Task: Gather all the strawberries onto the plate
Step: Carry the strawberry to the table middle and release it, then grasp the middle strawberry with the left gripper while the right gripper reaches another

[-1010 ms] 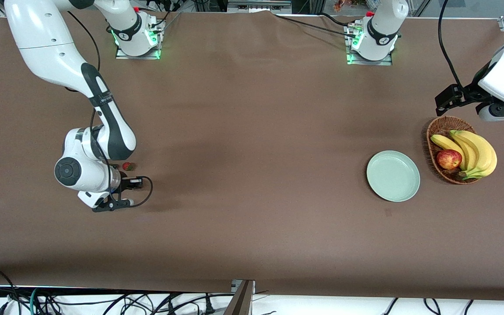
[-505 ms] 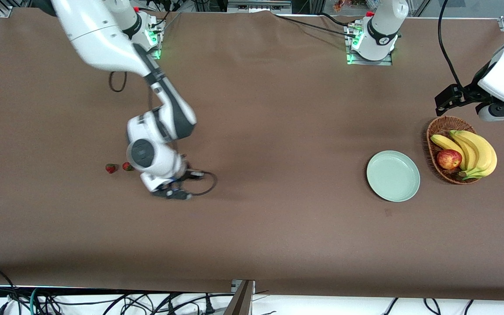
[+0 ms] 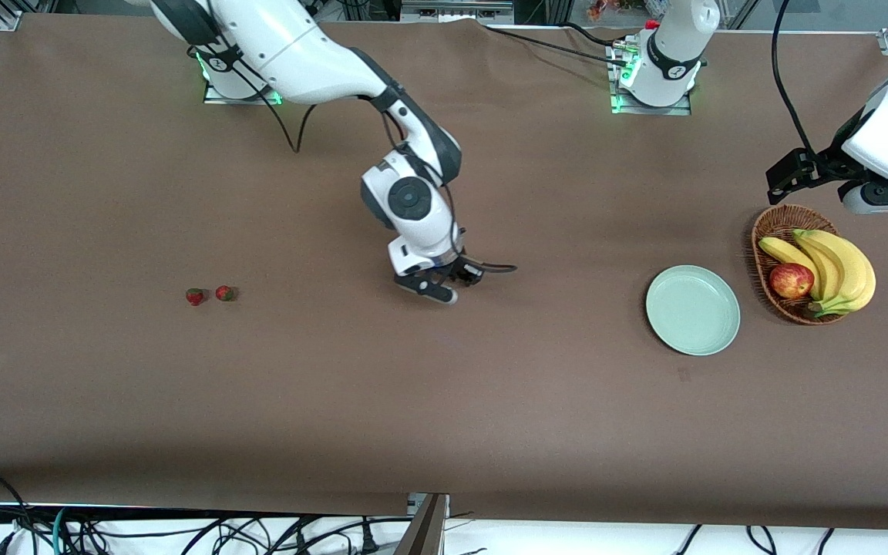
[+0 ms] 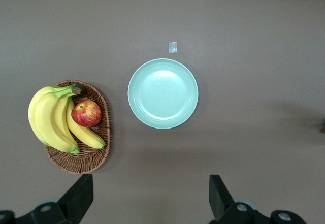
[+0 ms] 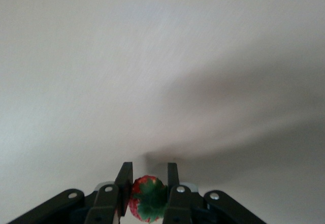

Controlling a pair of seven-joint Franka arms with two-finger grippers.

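Observation:
My right gripper (image 3: 452, 287) is over the middle of the table, shut on a strawberry (image 5: 148, 198) with a green cap, held between its fingers (image 5: 124, 183). Two more strawberries lie side by side on the cloth toward the right arm's end: one (image 3: 195, 296) and another (image 3: 223, 293). The pale mint-green plate (image 3: 693, 310) sits bare toward the left arm's end, and also shows in the left wrist view (image 4: 163, 93). My left gripper (image 4: 147, 198) is open and empty, waiting high over the table beside the basket.
A brown wicker basket (image 3: 779, 223) with bananas (image 3: 837, 266) and a red-yellow apple (image 3: 791, 280) stands beside the plate, toward the left arm's end. A small pale scrap (image 4: 173, 47) lies on the cloth close to the plate. Brown cloth covers the table.
My right arm has swung from the strawberries toward the plate, carrying one berry. One of the two berries left on the cloth came into view as it moved off. The left arm has not moved.

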